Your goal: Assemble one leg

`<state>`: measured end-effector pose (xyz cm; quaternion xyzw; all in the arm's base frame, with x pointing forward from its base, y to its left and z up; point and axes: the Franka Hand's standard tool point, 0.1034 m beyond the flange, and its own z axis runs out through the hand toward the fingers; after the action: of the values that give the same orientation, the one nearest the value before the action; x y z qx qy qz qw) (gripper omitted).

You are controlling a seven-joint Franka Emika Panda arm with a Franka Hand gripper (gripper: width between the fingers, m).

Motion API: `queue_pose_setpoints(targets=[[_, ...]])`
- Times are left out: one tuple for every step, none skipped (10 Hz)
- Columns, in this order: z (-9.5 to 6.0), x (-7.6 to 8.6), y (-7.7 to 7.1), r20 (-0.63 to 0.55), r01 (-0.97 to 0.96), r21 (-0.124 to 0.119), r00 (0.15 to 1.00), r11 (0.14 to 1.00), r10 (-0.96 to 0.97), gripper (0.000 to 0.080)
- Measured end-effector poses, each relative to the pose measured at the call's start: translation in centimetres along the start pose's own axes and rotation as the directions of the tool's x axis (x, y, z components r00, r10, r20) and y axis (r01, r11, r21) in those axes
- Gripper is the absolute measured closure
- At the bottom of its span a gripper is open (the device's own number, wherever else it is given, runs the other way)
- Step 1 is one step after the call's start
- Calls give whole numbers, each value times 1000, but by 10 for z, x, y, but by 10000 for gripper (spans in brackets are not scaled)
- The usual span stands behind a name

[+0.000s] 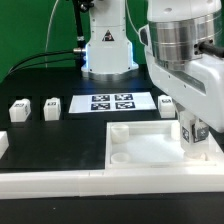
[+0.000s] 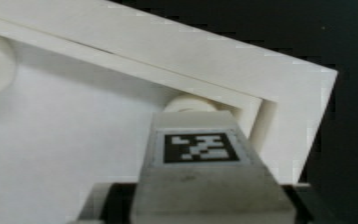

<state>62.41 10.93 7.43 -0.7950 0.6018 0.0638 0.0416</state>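
My gripper [image 1: 194, 133] is shut on a white leg [image 1: 192, 130] at the exterior view's right. It holds the leg over the near right corner of the large white tray-like piece [image 1: 150, 150]. In the wrist view the leg [image 2: 199, 150] shows its black-and-white marker between the jaws [image 2: 202, 205]. Its far end sits at the round corner socket [image 2: 197, 102], just inside the tray's raised rim [image 2: 194, 60]; whether it is seated I cannot tell. Two more legs [image 1: 19, 109] [image 1: 52, 106] stand at the left, and a third [image 1: 168, 103] shows beside the gripper.
The marker board [image 1: 112, 102] lies flat behind the tray. The robot base [image 1: 107, 50] stands at the back with a cable. A white rail [image 1: 60, 180] runs along the table's front edge. Another round socket [image 1: 120, 157] shows at the tray's near left corner.
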Motion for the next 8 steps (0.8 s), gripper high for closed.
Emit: queue_pose_setpoints(targets=[[0, 0, 0, 0, 7, 0, 1000, 1000, -7, 509], [0, -1, 0, 0, 40, 0, 999, 999, -40, 413], [0, -1, 0, 0, 76, 0, 997, 997, -76, 278], [0, -1, 0, -1, 118, -1, 993, 993, -118, 278], [1, -1, 0, 0, 216, -1, 976, 976, -216, 176], [1, -2, 0, 0, 302, -2, 953, 953, -302, 158], [2, -2, 0, 0, 435, -3, 900, 900, -435, 158], [2, -2, 0, 1, 547, -3, 837, 837, -547, 151]])
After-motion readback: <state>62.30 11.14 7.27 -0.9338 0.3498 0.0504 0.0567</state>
